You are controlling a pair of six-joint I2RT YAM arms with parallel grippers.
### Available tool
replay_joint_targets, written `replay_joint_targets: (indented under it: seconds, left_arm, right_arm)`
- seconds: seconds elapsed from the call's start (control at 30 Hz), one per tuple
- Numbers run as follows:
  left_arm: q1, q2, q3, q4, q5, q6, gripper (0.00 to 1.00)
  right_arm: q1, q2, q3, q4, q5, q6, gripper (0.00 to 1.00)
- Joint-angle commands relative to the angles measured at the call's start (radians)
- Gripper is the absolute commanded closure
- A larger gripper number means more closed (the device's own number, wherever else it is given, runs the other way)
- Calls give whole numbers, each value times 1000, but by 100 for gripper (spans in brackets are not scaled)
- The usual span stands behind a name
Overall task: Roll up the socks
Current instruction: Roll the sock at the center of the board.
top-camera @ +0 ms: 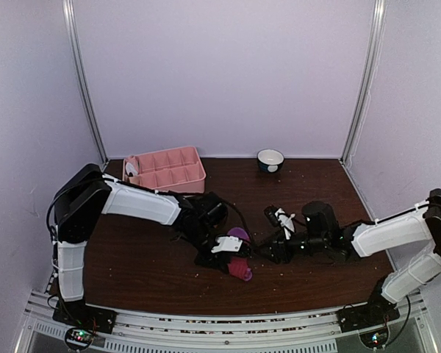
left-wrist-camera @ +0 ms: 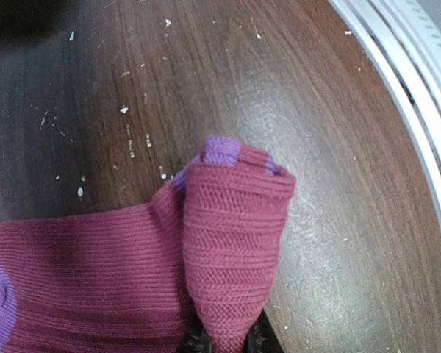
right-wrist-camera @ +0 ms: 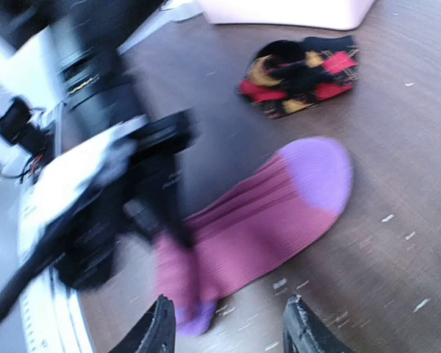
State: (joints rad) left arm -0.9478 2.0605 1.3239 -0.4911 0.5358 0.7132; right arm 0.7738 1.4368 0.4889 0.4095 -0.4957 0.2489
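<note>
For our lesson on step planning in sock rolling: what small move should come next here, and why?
Probably the left gripper should turn its pinched fold over onto the flat part of the magenta sock. Its jaws are shut on the doubled-over end, the rest lies flat, and the right gripper stands open nearby.

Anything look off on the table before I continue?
Pale crumbs are scattered across the table around the magenta sock, loose debris that doesn't belong. The sock's end is folded over, pinched in the left pincer. Nothing else stands out.
</note>
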Motion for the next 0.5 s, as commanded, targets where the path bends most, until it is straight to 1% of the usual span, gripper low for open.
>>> replay_joint_targets:
  seconds: [0.0, 0.03, 0.07, 0.1, 0.13, 0.17, 0.23, 0.3, 0.33, 0.4, 0.43, 0.47]
  left_arm:
    - [41, 78, 37, -147, 54, -12, 93]
    - [48, 84, 45, -156, 67, -12, 92]
    - [55, 92, 56, -170, 81, -11, 92]
    - [62, 99, 67, -182, 92, -10, 92]
    - [67, 106, 78, -196, 101, -8, 92]
    - [73, 114, 88, -208, 109, -7, 92]
    - [83, 128, 106, -225, 122, -5, 92]
    - [87, 139, 121, -240, 130, -2, 92]
    - [89, 145, 127, -245, 131, -2, 92]
    - [90, 149, 132, -254, 137, 3, 92]
    - [91, 148, 132, -258, 141, 4, 92]
    - [93, 149, 132, -260, 145, 6, 92]
  right_arm:
    - [86, -102, -88, -21, 72, -117, 48]
    - [105, -119, -95, -43, 97, -127, 47]
    - [136, -131, -98, -69, 138, -144, 39]
    - [156, -145, -104, -91, 181, -154, 5]
    - [175, -160, -110, -102, 227, -158, 0]
    - [186, -176, -118, -106, 268, -161, 0]
    - [189, -214, -131, -103, 299, -158, 0]
    - [187, -250, -150, -83, 377, -120, 0]
    - [177, -267, -178, -29, 425, -67, 0]
    - [137, -270, -258, 165, 479, 49, 0]
    - [114, -261, -279, 216, 445, 61, 0]
    - [109, -244, -269, 222, 366, -6, 0]
